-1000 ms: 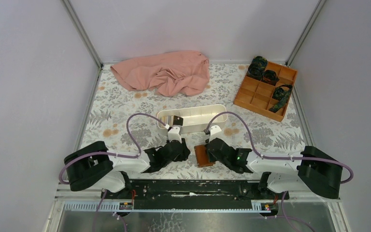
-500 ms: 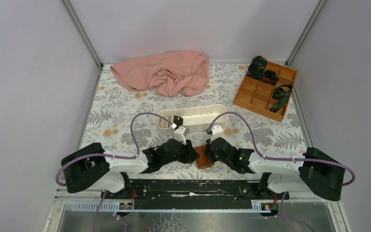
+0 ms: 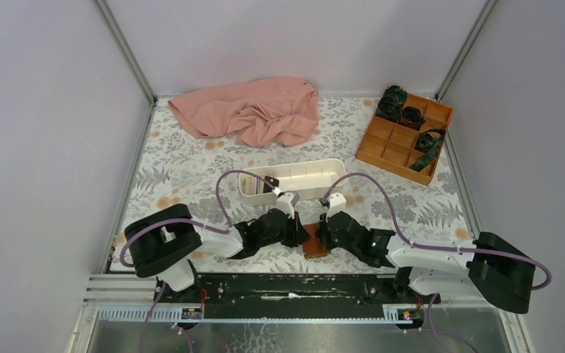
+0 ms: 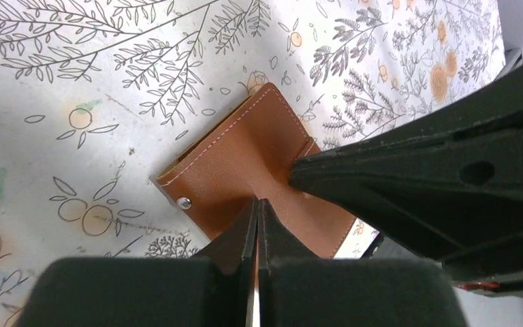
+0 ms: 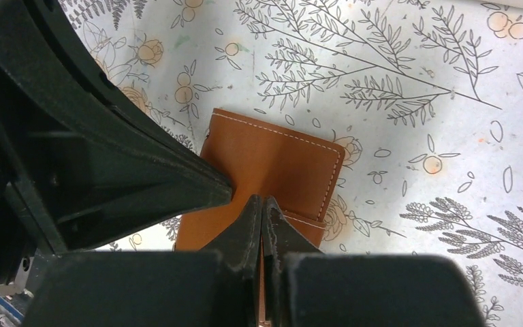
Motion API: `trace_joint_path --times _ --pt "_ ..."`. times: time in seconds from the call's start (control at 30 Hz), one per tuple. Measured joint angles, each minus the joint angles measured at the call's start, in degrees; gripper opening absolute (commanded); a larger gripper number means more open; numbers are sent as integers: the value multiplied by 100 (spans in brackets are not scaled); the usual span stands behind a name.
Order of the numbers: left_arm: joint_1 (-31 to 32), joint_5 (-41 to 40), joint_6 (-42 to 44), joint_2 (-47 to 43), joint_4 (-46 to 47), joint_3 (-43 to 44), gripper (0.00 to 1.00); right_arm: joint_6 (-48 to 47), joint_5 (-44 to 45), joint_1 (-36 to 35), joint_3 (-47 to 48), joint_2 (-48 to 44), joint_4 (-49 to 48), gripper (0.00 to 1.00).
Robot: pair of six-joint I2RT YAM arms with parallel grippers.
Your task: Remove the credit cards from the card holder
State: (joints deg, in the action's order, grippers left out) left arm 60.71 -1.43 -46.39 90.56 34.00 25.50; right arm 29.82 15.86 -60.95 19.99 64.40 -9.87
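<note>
The card holder [image 3: 313, 241] is a brown leather wallet lying closed and flat on the floral cloth near the front edge. In the left wrist view the card holder [image 4: 238, 160] shows its snap stud [image 4: 184, 202] and a thin yellowish edge at its far-left side. My left gripper [image 4: 257, 202] is shut, tips touching the leather, nothing between the fingers. My right gripper [image 5: 262, 199] is also shut with its tips on the card holder [image 5: 272, 167], facing the left gripper [image 5: 226, 191]. A few credit cards [image 3: 264, 184] lie at the left end of the white tray.
The long white tray [image 3: 316, 170] stands just behind both grippers. A pink cloth [image 3: 254, 110] lies bunched at the back. An orange compartmented box [image 3: 393, 143] with dark items sits at the back right. Purple cables loop over both arms.
My left gripper has moved right from beside the tray to the card holder, then shut. The right gripper stayed shut on the holder, shifting only slightly.
</note>
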Motion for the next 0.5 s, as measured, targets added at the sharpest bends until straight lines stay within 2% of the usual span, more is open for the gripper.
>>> trace_joint_path --times 0.37,0.5 --pt "-181 2 -302 256 114 160 0 -20 -44 157 -166 -498 151 0" --pt "-431 116 -448 413 481 72 0 -22 -151 385 -234 -855 162 0"
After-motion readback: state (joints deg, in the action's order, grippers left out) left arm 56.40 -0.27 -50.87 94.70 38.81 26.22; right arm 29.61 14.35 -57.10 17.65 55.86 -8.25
